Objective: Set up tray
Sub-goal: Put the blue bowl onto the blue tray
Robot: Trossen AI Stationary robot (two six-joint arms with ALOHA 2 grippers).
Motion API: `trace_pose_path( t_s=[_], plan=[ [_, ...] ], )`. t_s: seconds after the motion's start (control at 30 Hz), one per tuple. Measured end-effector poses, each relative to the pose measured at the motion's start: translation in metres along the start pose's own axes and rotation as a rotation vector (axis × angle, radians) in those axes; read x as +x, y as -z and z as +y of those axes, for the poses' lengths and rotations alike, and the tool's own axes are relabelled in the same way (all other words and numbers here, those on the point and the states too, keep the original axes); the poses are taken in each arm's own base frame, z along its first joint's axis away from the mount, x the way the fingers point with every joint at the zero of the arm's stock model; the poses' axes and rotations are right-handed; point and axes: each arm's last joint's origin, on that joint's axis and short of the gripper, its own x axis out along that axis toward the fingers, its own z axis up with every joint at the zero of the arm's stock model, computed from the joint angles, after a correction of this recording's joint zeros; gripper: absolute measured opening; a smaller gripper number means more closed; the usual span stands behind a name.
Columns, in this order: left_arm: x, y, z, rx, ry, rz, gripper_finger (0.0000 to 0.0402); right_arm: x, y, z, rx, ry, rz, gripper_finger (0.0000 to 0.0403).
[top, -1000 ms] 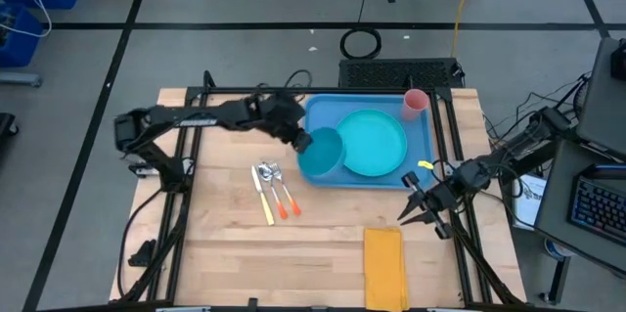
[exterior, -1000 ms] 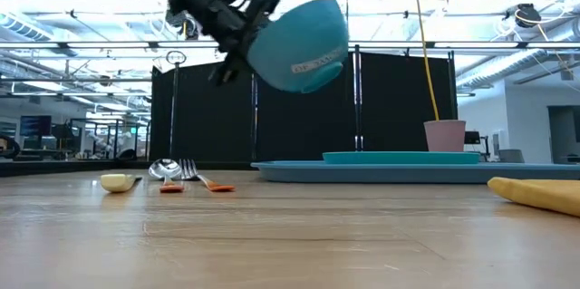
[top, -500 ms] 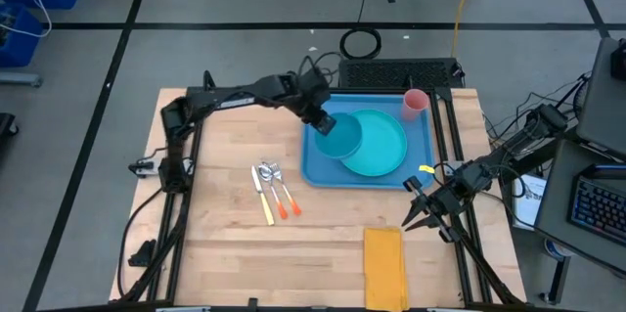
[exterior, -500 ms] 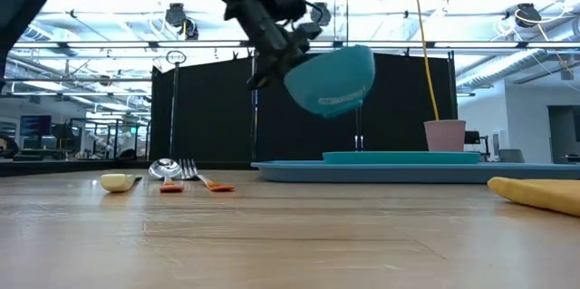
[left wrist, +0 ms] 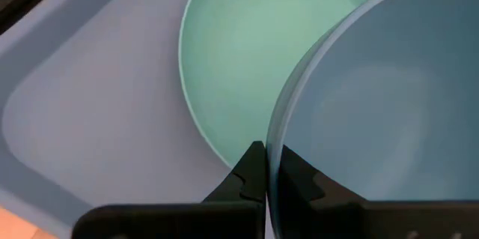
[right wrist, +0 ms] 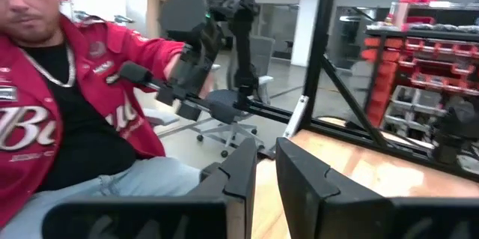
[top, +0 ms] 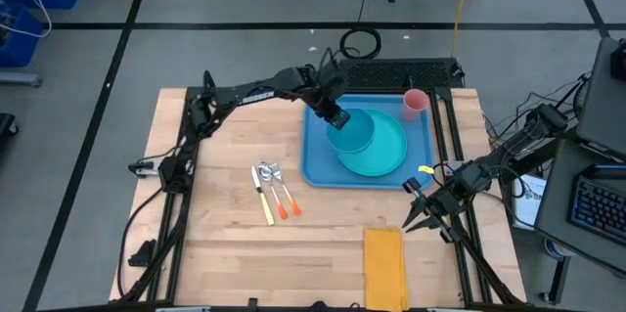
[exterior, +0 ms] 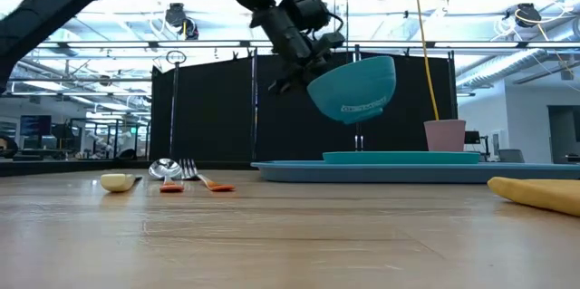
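My left gripper (top: 335,116) is shut on a turquoise bowl (top: 356,134) and holds it in the air over the round turquoise plate (top: 383,148). The plate lies flat in the blue tray (top: 318,165). A pink cup (top: 415,104) stands upright in the tray's far right corner. In the low view the bowl (exterior: 355,90) hangs clear above the plate (exterior: 399,156) and the tray (exterior: 299,172). My right gripper (top: 416,210) waits at the table's right edge, its fingers slightly apart with nothing between them. My left gripper pinches the bowl's rim (left wrist: 274,145) on the side toward the table's left, one finger (left wrist: 251,170) outside the wall and one inside. The fingers slant down from the left. The bowl hangs lifted clear, opening up, slightly tilted.
A knife, spoon and fork (top: 272,191) lie side by side on the wooden table left of the tray. A folded yellow napkin (top: 384,265) lies at the near edge. A person in a red jacket (right wrist: 67,97) sits beyond the table.
My left gripper has carried the bowl from the tray's near left corner toward the table's right and far edge, until it hangs over the plate. The bowl has stayed lifted and has tipped closer to level.
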Motion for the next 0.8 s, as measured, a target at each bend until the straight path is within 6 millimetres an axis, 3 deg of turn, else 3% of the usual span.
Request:
trace_pose_path(
  t_s=[0.23,0.53,0.8],
  plan=[
    [0.013,-0.017,0.004,-0.014,0.019,0.025,0.0007,0.0,-0.001,0.003,-0.001,-0.027,-0.008,0.0043],
    [0.036,-0.021,0.001,-0.002,0.061,0.018,0.0007,0.0,-0.001,0.003,-0.003,-0.029,-0.008,0.0043],
    [0.034,-0.025,0.004,-0.03,0.047,-0.016,0.0007,0.0,-0.001,0.003,-0.005,-0.029,-0.009,0.0043]
  ],
)
